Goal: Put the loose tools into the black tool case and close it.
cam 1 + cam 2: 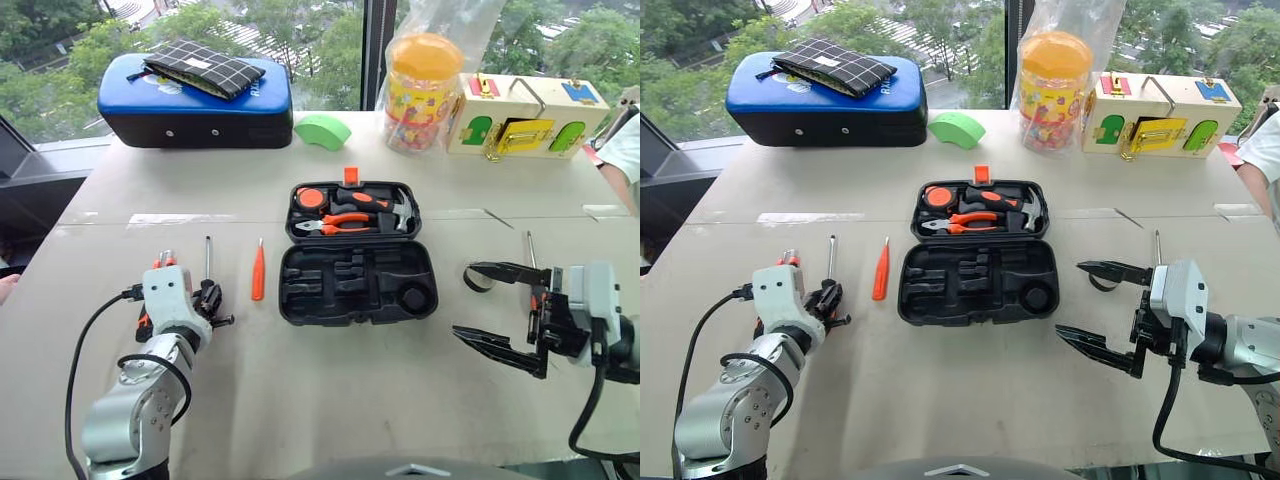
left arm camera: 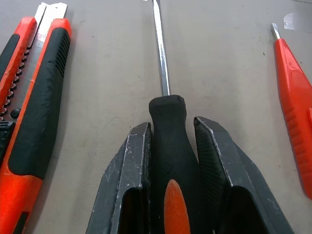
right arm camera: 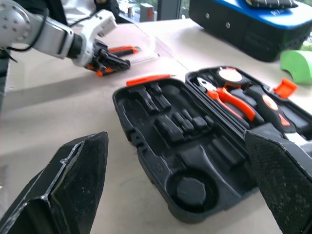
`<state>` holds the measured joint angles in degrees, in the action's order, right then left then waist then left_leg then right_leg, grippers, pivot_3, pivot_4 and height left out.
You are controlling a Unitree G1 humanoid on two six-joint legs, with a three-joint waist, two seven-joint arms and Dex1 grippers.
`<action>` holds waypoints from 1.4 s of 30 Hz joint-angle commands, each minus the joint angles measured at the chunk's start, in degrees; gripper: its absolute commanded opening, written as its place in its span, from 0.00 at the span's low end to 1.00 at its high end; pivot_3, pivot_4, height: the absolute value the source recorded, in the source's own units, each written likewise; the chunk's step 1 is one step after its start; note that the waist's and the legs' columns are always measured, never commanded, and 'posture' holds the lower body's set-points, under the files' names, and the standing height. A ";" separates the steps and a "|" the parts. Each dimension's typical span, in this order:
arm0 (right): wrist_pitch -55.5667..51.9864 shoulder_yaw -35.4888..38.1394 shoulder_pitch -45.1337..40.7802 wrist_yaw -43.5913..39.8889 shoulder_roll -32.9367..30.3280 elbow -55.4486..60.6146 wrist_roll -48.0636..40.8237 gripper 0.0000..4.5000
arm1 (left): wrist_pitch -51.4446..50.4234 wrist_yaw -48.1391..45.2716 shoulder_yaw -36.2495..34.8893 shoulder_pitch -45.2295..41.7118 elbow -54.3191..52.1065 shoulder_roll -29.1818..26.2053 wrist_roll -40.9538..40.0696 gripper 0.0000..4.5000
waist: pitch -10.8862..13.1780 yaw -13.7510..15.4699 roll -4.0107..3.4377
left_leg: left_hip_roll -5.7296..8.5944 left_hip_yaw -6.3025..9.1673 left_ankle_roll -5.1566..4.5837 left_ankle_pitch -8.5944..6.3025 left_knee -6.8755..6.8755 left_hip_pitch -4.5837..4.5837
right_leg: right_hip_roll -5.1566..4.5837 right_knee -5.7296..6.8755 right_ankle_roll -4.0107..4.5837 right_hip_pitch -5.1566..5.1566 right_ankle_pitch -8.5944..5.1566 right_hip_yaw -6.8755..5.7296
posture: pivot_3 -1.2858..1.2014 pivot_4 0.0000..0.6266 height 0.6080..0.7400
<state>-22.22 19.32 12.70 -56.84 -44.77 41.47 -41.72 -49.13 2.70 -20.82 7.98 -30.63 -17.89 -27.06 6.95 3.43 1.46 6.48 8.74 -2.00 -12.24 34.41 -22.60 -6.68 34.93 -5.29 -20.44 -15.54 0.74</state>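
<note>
A pale counter (image 1: pixel 300 400) runs under a window. At centre frame the black tool case (image 1: pixel 357 282) lies open. At lower left the left pincer (image 2: pixel 171 146) is clamped on a screwdriver (image 2: pixel 168 141) beside the cutter (image 2: pixel 34 97); lifted by the handle's end, it may tip. The right pincer (image 1: pixel 495 305) gapes empty at lower right, half hiding a second screwdriver (image 1: pixel 530 250) and the tape ring (image 1: pixel 1095 282)

black tool case (image 1: pixel 358 283) open, loose tools (image 1: pixel 258 272) beside
</note>
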 commanded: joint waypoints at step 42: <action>3.80 6.80 20.28 23.16 1.59 18.53 0.80 1.00 | 51.93 -86.21 38.50 -52.84 64.12 -19.26 28.19 0.17 | -0.09 -2.61 0.54 | -0.44 -0.22 -0.43 0.05 0.31 -0.10 | 0.56 0.11 -0.29 -0.19 0.33 0.25 | 0.52 0.24 1.00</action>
<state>-18.41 25.66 33.38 -33.79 -42.74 58.09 -40.44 2.97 -82.15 15.99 -46.56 34.76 -36.67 -0.11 6.86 0.82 1.99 6.02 8.53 -2.44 -12.19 34.72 -22.70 -6.11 35.04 -5.58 -20.63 -15.21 0.99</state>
